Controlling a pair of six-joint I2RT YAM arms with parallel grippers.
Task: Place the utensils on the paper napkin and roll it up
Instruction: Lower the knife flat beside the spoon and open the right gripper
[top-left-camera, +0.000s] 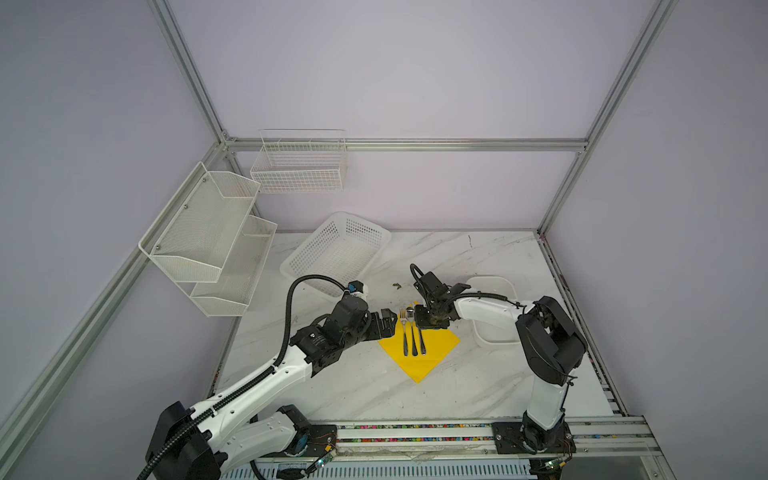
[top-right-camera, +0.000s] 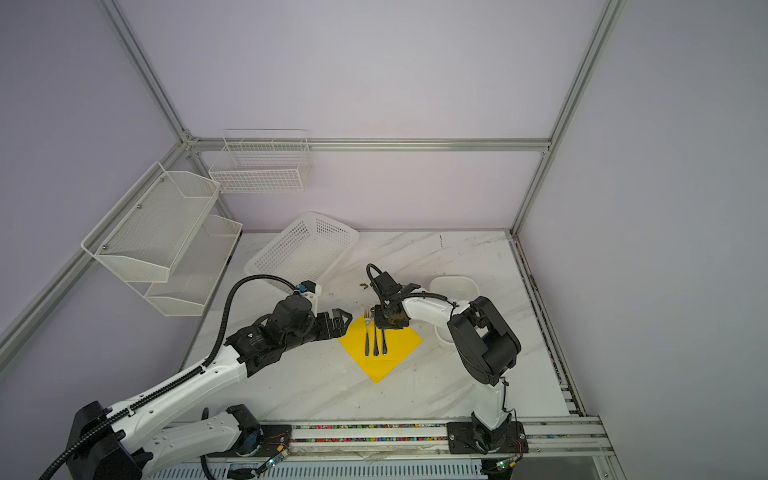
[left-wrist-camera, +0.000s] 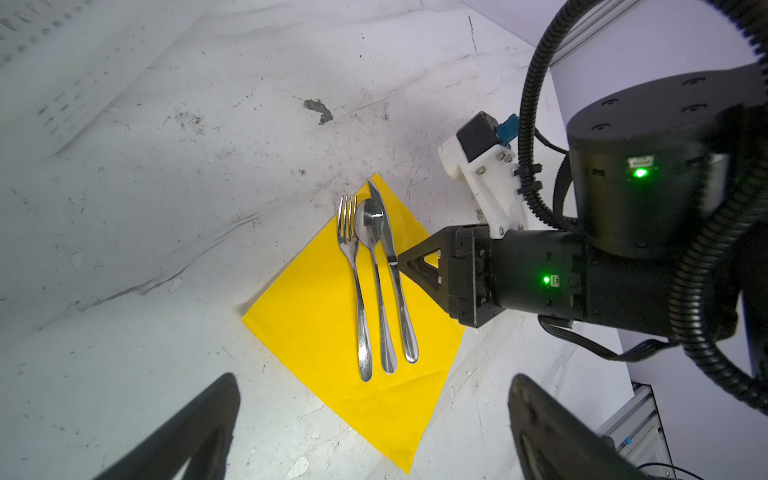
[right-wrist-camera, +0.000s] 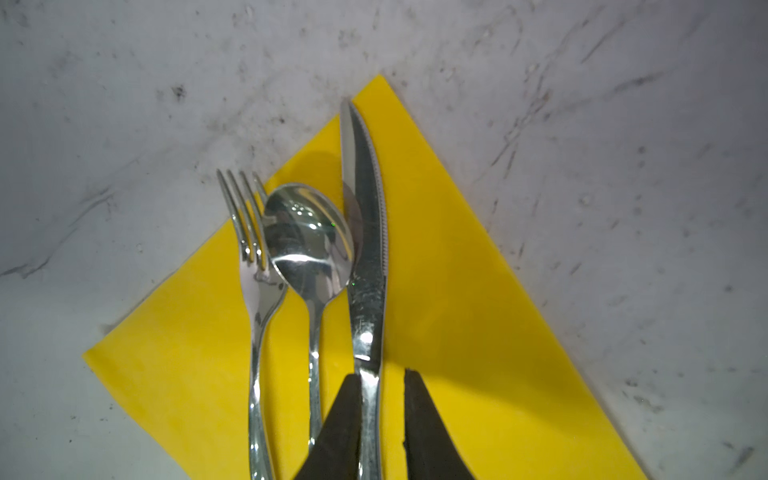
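The paper napkin (top-left-camera: 440, 345) is seen lying flat on the marble table (top-left-camera: 478, 386), turned so that one corner points toward the robot's base and the opposite corner toward the back wall. Three utensils are laid side by side along the napkin's middle, with their handles pointing to its near corner. The fork (left-wrist-camera: 357, 282) is placed toward the napkin's left corner, the spoon (left-wrist-camera: 368, 224) in the middle, and the knife (left-wrist-camera: 386, 232) toward its right corner. The fork's tines are seen reaching past the napkin's far left edge onto the bare table, while the knife's tip is kept just inside the napkin's far corner. The spoon's bowl is pressed close between the fork's head and the knife's blade. The right gripper (right-wrist-camera: 380, 376) is held low over the napkin, its jaws slightly parted on either side of the knife's handle. One finger is seen right against the handle, and yellow paper shows between the handle and the other finger, so the knife is not clamped. The left gripper (top-left-camera: 390, 323) is held at the napkin's left corner with its jaws spread wide; it is well above the paper, not touching it. A white perforated basket (top-left-camera: 336, 249) is set well beyond the napkin's far left side, and a white tray (top-left-camera: 490, 277) beyond its right corner.
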